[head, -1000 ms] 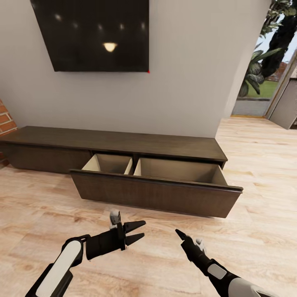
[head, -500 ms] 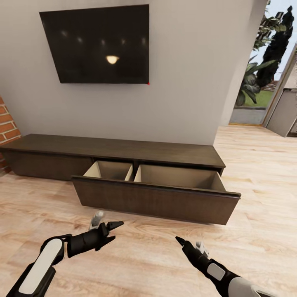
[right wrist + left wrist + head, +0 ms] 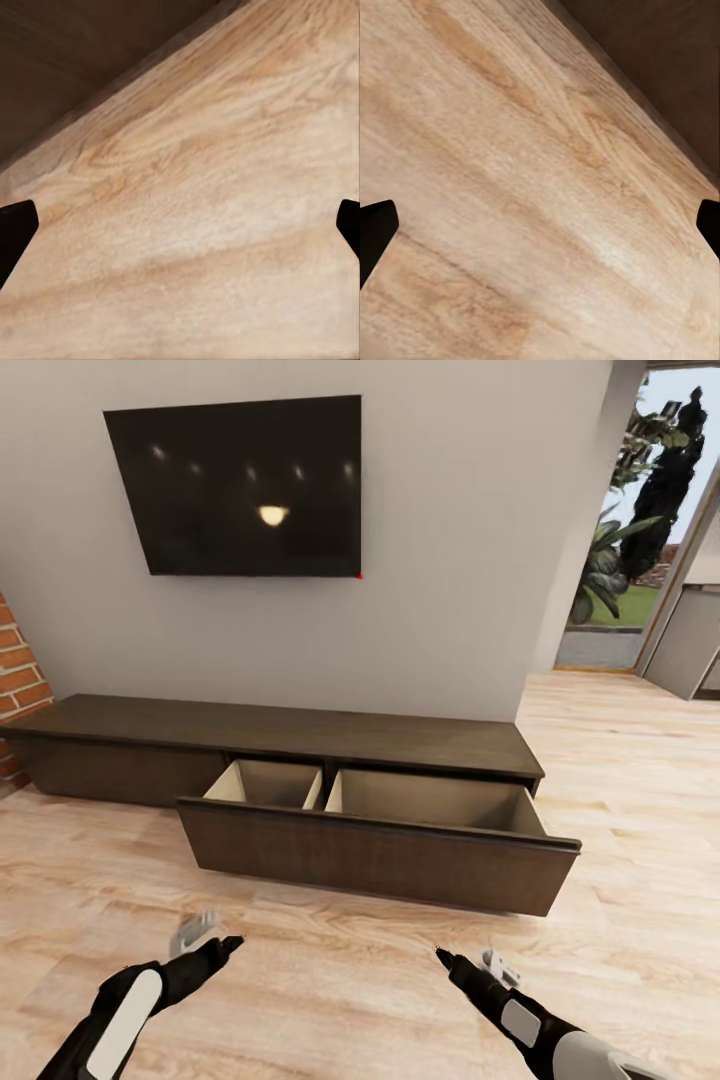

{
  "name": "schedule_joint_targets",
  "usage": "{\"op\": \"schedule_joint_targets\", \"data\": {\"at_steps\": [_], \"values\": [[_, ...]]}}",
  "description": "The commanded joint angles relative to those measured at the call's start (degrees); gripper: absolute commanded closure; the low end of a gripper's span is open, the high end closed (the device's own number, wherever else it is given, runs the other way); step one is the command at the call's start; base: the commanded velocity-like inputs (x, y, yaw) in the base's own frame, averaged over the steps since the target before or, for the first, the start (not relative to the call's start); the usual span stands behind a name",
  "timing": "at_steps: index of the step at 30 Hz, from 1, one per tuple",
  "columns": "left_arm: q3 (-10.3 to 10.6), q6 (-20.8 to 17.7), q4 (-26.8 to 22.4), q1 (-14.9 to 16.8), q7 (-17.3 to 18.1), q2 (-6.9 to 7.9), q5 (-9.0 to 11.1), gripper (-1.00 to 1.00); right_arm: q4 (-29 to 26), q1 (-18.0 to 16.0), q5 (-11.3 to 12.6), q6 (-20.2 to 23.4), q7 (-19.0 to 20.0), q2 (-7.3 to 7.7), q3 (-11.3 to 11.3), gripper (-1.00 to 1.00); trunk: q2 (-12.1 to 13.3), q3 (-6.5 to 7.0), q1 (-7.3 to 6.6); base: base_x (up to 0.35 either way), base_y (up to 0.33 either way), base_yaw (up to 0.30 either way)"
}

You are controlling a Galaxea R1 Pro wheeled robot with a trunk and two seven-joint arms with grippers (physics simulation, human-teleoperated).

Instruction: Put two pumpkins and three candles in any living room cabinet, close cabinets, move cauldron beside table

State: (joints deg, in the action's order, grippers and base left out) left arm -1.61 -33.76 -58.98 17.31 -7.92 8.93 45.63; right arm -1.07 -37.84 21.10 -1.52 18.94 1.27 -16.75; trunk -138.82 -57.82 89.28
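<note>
The cabinet stands against the grey wall under the black TV, its wide drawer pulled out over the wooden floor, and both pale compartments look empty, though their floors are partly hidden. The left claw and the right claw hang low over the floor, short of the drawer front. In both wrist views the fingertips sit at opposite edges, spread wide and holding nothing.
</note>
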Motion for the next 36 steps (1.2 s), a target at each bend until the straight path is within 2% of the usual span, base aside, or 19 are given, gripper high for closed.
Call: {"op": "schedule_joint_targets", "data": {"at_steps": [1,5,9,11,13,17,22,23,27,29,30,33,36], "values": [[0.03,0.68,0.70,0.11,-0.39,-0.13,-0.06,-1.00,0.11,-0.04,-1.87,-0.96,-1.75,-0.14,0.03,-1.00,0.39,0.13,-0.24,0.000,0.000,0.000],[0.25,1.95,1.69,0.23,-0.28,-0.36,-1.05,-1.00,0.11,-0.04,-8.02,-2.64,-7.07,-0.72,0.47,-1.00,2.00,0.85,-1.12,0.000,0.000,0.000],[0.42,2.22,1.81,0.40,-0.70,-0.41,-2.03,-1.00,0.12,-0.04,-10.19,-3.05,-8.67,-1.12,0.56,-1.00,3.60,1.57,-2.00,0.000,0.000,0.000],[0.44,2.24,1.85,0.81,-0.83,-0.47,-3.47,-1.00,0.11,-0.04,-10.50,-3.16,-8.88,-1.23,0.57,-1.00,4.40,1.93,-2.43,0.000,0.000,0.000],[0.46,2.21,2.13,1.48,-0.95,-1.15,-6.56,-1.00,0.10,-0.04,-10.71,-3.37,-9.02,-1.38,0.58,-1.00,5.21,2.29,-2.87,0.000,0.000,0.000],[0.53,2.21,2.45,1.84,-1.12,-2.68,-10.47,-1.00,0.10,-0.04,-10.82,-3.47,-9.08,-1.48,0.58,-1.00,6.81,3.00,-3.75,0.000,0.000,0.000],[0.48,2.15,2.58,2.09,-1.72,-3.45,-14.14,-1.00,0.10,-0.04,-10.92,-3.49,-9.09,-1.58,0.63,-1.00,8.81,3.90,-4.85,0.000,0.000,0.000],[0.49,2.12,2.64,2.13,-2.42,-3.59,-14.72,-1.00,0.10,-0.04,-10.95,-3.49,-9.14,-1.60,0.65,-1.00,9.22,4.08,-5.07,0.000,0.000,0.000],[0.74,1.98,4.54,2.19,-9.10,-3.74,-17.32,-1.00,0.10,-0.04,-11.06,-3.42,-10.81,-1.70,1.56,-1.00,10.82,4.80,-5.95,0.000,0.000,0.000],[1.22,2.20,6.70,2.19,-11.07,-3.69,-19.52,-1.00,0.10,-0.04,-11.78,-3.43,-12.82,-2.57,3.97,-1.00,11.62,5.16,-6.39,0.000,0.000,0.000],[1.41,2.38,8.54,2.20,-11.54,-3.71,-21.35,-1.00,0.10,-0.04,-12.38,-3.43,-14.57,-3.36,5.45,-1.00,12.02,5.34,-6.61,0.000,0.000,0.000],[1.56,5.75,12.87,2.20,-11.83,-3.74,-24.25,-1.00,0.10,-0.04,-13.22,-3.47,-18.39,-4.50,7.10,-1.00,13.23,5.88,-7.27,0.000,0.000,0.000],[1.79,11.43,18.01,2.20,-11.64,-3.86,-25.13,-1.00,0.10,-0.04,-13.96,-3.49,-19.94,-4.84,7.60,-1.00,14.43,6.42,-7.93,0.000,0.000,0.000]]}}
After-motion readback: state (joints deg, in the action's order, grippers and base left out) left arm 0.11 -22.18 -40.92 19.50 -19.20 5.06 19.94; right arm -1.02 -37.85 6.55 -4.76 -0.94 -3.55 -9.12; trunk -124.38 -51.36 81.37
